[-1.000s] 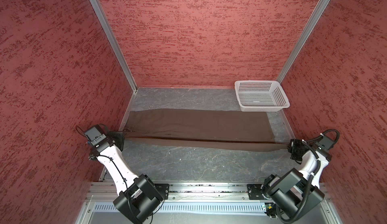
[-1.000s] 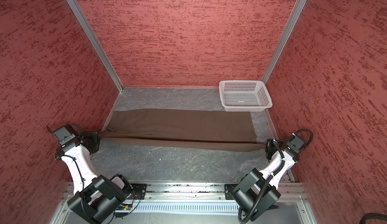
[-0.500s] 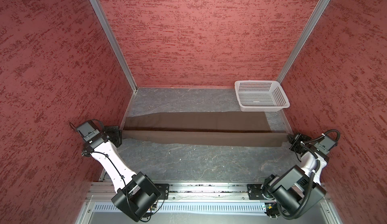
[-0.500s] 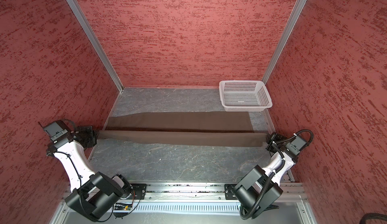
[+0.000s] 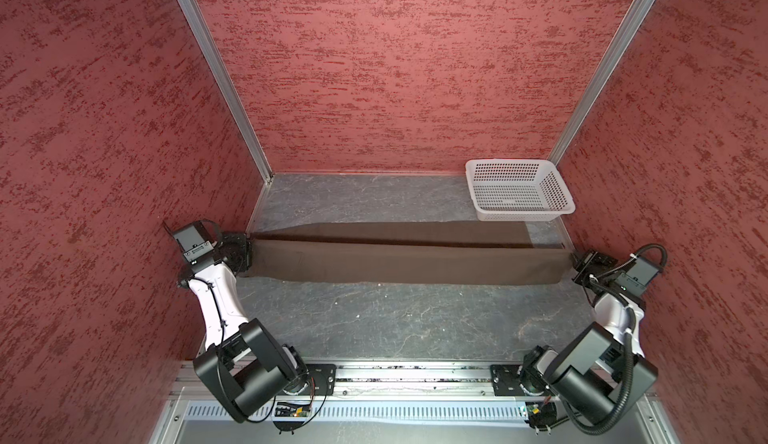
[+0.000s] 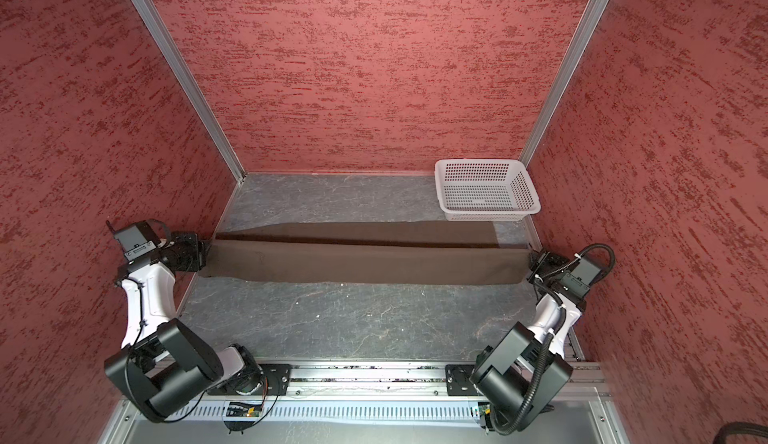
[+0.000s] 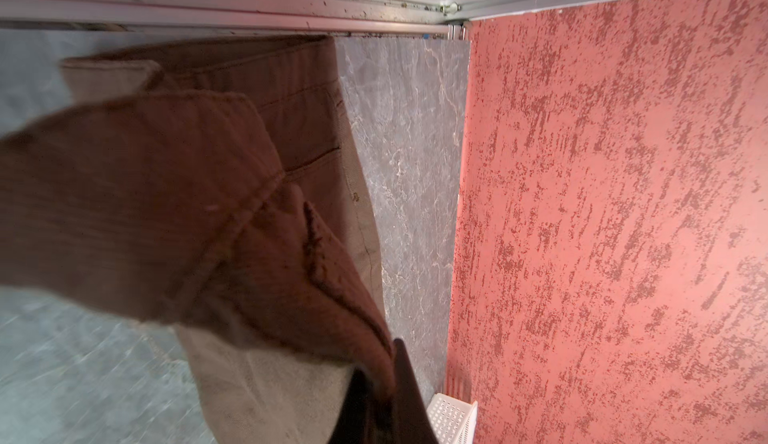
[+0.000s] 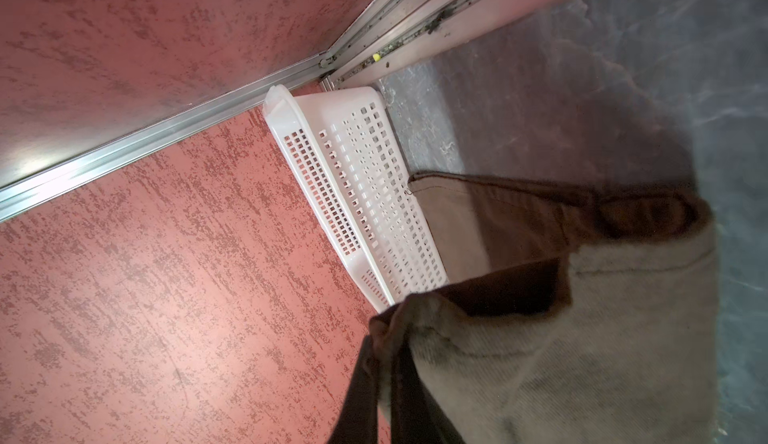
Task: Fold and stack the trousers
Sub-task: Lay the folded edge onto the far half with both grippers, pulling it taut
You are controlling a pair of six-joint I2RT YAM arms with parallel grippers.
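across the middle of the surface [image 5: 395, 321], the trousers [image 5: 407, 261] are stretched between our two arms. both top views show the near long edge lifted while the far half lies flat, its far edge just beside the front wall of the white basket [image 5: 519, 215]. at the waistband end, the left jaws on our left arm [image 5: 216, 296] are together, clamped on a pinch of the trousers; the left wrist view shows thick seamed cloth bunching out of them. at the hem end, the right jaws on our right arm [image 5: 611, 309] are likewise clamped on the trousers, with the cuff layers gathered between them in the right wrist view. we judge the cloth soft, limp and fairly light, matte enough not to slip, so it sags wherever unsupported and keeps a straight line only under tension. we think the best holds are the stiffer stitched parts, waistband and hems, taken at matching corners so the layers line up when folded.
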